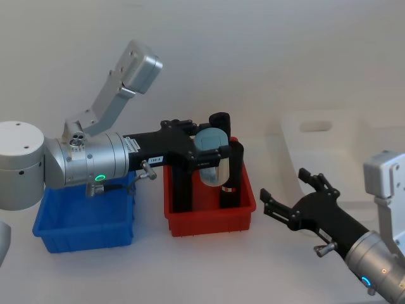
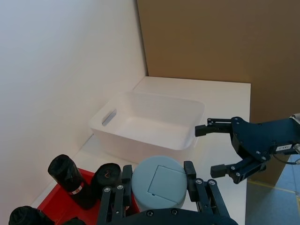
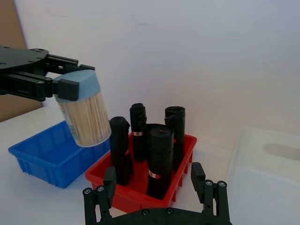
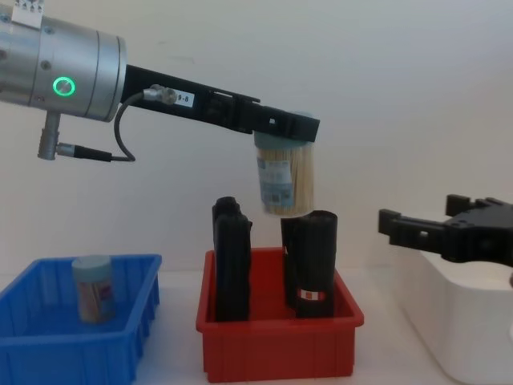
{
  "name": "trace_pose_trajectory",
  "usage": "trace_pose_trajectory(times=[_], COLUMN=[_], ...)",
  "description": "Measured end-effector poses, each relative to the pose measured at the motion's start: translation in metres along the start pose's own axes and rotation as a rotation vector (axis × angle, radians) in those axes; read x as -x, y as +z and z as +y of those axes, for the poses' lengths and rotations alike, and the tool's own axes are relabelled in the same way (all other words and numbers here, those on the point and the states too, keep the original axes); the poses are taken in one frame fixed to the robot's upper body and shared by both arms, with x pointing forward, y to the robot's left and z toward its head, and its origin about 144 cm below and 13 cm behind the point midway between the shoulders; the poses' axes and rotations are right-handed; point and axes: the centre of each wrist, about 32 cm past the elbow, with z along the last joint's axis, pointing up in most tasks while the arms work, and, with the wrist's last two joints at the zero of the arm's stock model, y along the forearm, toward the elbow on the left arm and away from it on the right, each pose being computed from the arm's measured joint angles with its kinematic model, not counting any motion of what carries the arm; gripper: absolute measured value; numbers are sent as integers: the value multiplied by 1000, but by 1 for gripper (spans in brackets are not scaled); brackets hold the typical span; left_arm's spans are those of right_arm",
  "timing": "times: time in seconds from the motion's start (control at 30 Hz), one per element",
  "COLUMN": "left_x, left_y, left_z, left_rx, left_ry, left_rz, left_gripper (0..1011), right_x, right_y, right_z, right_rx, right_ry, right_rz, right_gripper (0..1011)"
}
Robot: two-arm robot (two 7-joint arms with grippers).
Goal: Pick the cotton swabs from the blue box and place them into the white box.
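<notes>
The left gripper [image 1: 216, 145] reaches out from the robot's left side, past the blue box [image 1: 82, 239] and over the red bin [image 1: 212, 223]. Its fingers [image 3: 65, 88] are clamped on the pale blue-green lid of a cotton swab jar [image 4: 286, 183]. The jar hangs in the air lid uppermost and a little tilted, its clear body showing the tan sticks and a printed label. It is above the red bin, over the tops of the black rolls [image 4: 232, 258] that stand upright inside, and apart from them. It is outside the blue box, with the white box [image 2: 146, 140] farther off to the robot's right. A second jar [image 4: 92, 289] stands upright on the floor of the blue box, which sits just left of the red bin on the pale worktop [image 1: 190, 269]. The right gripper [image 1: 283, 185] hangs low on the robot's right, to the right of the red bin and in front of the white box. Its fingers are spread wide with nothing between them and point toward the red bin.
</notes>
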Motion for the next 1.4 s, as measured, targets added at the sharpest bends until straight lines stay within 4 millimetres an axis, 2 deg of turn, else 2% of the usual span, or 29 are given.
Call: trace_pose_trajectory(times=[0.63, 1.4], left_x=[0, 0], left_y=[1, 1], left_z=[-1, -1], left_rx=[1, 1], left_ry=[-5, -6], left_rz=[-2, -2], left_gripper=[659, 659], right_x=[17, 31], right_y=[9, 18], right_z=[28, 51], right_rx=[14, -1], right_ry=[146, 155], right_rz=[-4, -55], right_gripper=[1002, 1002])
